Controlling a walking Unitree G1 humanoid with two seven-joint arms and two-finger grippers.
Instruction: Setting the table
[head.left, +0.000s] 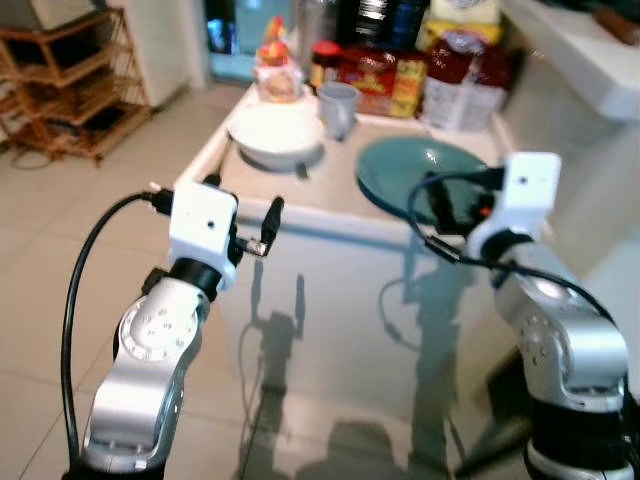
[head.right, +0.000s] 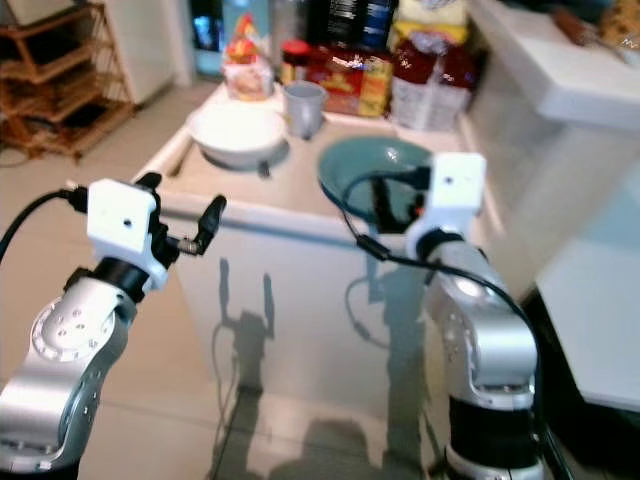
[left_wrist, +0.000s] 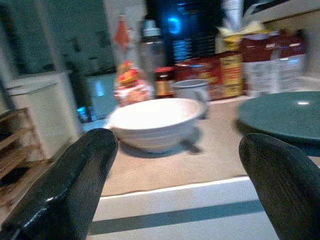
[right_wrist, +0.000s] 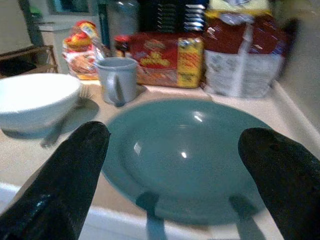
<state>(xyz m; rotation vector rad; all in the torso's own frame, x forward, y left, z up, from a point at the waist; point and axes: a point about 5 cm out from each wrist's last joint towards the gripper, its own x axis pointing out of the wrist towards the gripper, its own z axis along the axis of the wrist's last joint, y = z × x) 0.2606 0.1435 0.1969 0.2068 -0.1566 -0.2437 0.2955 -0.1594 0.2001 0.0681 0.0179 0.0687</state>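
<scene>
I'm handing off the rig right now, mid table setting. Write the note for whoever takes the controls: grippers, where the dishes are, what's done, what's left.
Left gripper: open, holding nothing, raised before the table's near edge, aimed at the white bowl.
Right gripper: open, holding nothing, raised before the near rim of the teal plate.
Table: bowl on the robot's left, a fork lying beside it, grey mug behind, plate on the right; food packages along the far edge.
Done: judging by the open grippers, nothing is picked up.
Left: probably grasp the plate and bowl and set them out.
</scene>
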